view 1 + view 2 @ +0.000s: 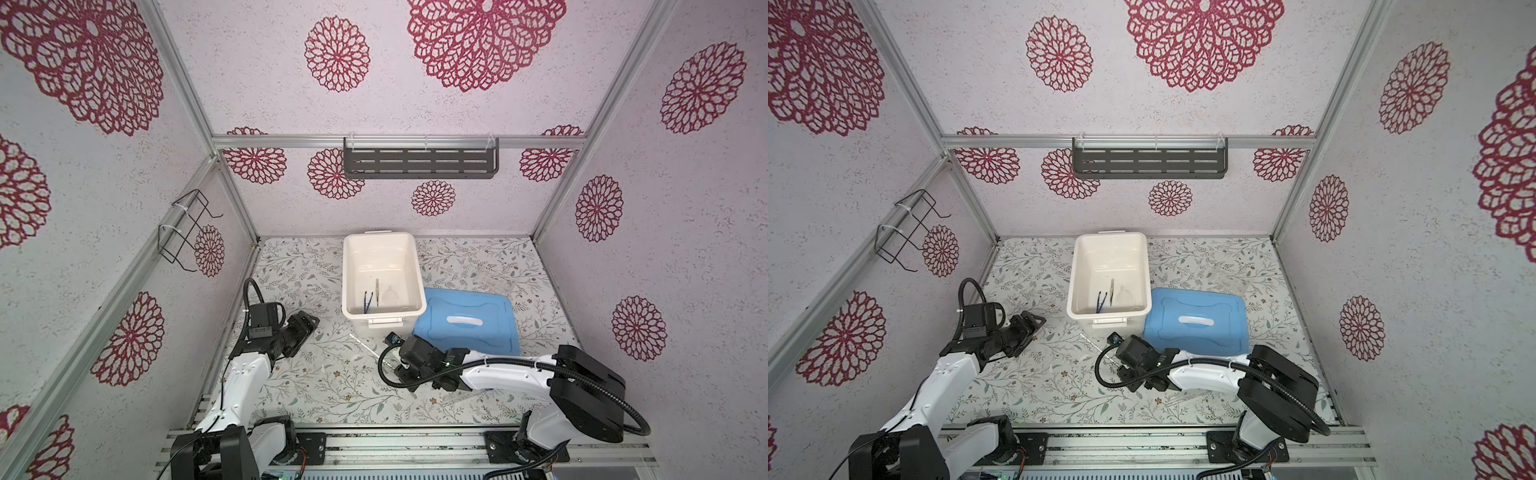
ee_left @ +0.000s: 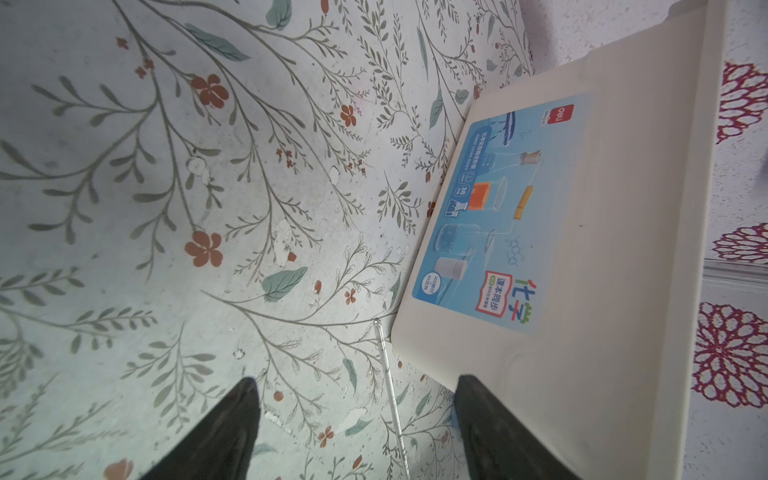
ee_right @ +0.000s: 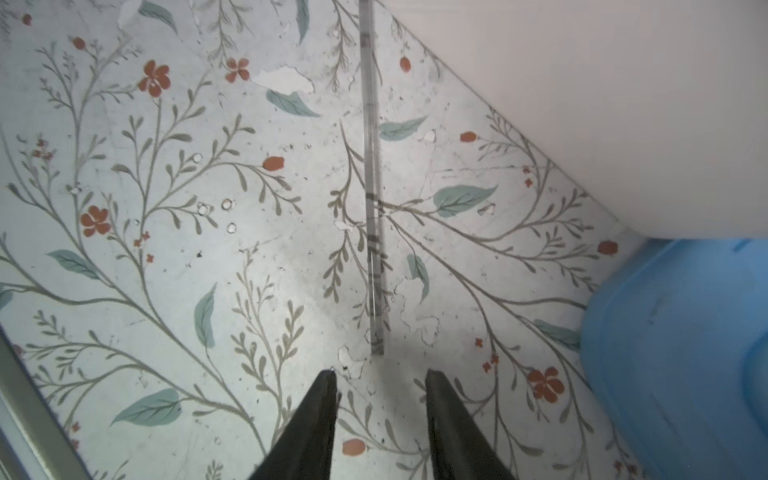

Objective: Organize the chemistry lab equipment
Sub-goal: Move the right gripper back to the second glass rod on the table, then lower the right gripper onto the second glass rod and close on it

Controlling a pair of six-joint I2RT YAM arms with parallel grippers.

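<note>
Right pincer (image 3: pixel 381 372): narrow gap, empty, just short of the marked stick (image 3: pixel 372 208). Left pincer (image 2: pixel 357 378): wide, empty.

Table (image 1: pixel 332 382), floral-print cover, scuffed and chipped in spots. White bin (image 1: pixel 347 282) stands mid-back, open. Blue lid (image 1: pixel 490 336) lies flat at the bin's front right corner, right up against it. Thin marked stick (image 1: pixel 365 343) lies diagonal on the cover just in front of the bin. Clear rack (image 1: pixel 490 278) back right, faint. Another clear piece (image 1: pixel 455 400) front right, can't tell what.
</note>
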